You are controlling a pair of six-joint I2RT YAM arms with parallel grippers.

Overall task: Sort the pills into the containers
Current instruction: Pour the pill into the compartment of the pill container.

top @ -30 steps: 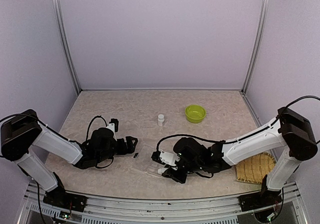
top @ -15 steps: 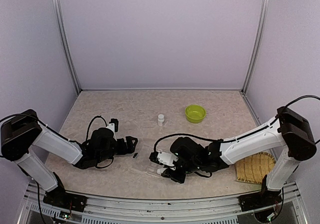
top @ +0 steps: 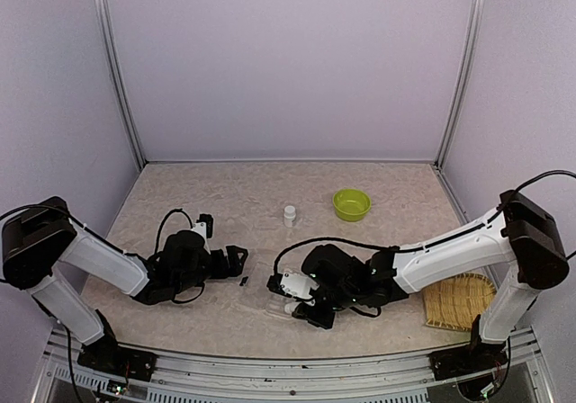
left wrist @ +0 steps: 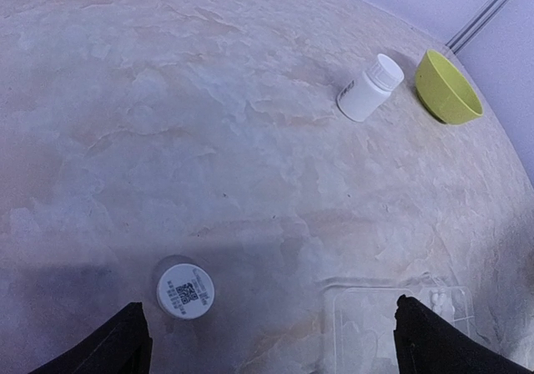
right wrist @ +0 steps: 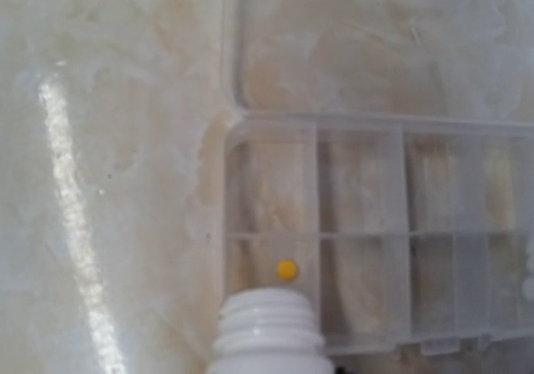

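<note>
- Right gripper (top: 301,288) grips white bottle (right wrist: 269,332) over pill box (right wrist: 317,125).
- Yellow pill (right wrist: 287,269) beside the bottle: tiny, likely rolls; pour, don't pinch.
- Left gripper (left wrist: 271,345) gapes empty.

The beige marbled tabletop (right wrist: 125,98) looks smooth, with a glossy streak of light on it. The flat clear plastic pill box (right wrist: 359,237) is translucent and a little cloudy. The small round yellow pill (right wrist: 287,269) looks smooth and matt. The open white plastic bottle (right wrist: 269,332) has a ridged threaded neck. The lime-green bowl (left wrist: 448,90) seems to be smooth plastic, and the tan mat (top: 459,301) is rough and woven.
</note>
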